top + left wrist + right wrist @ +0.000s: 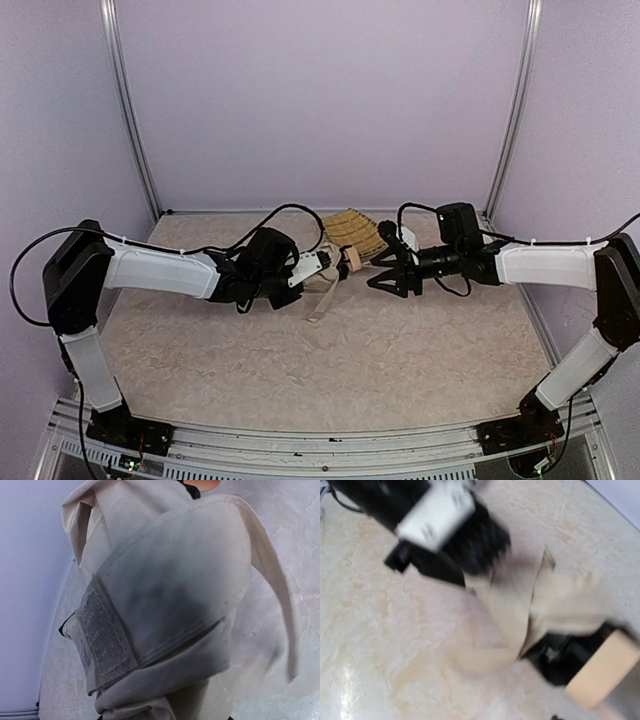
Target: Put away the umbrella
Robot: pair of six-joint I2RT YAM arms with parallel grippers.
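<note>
The umbrella (322, 288) is folded, a cream bundle with a tan handle (352, 260) at its right end, held above the table's middle. My left gripper (326, 266) is shut on it. In the left wrist view the cream fabric (165, 595) with a grey hook-and-loop strap (102, 640) fills the frame and hides the jaws. My right gripper (388, 281) is open, just right of the handle and not touching it. The blurred right wrist view shows the hanging fabric (515, 610) and the tan handle (602, 670); its own fingers do not show.
A woven straw-yellow basket tray (356, 231) lies on the marbled table (300, 370) just behind the two grippers, near the back wall. Metal frame posts (130, 110) stand at the back corners.
</note>
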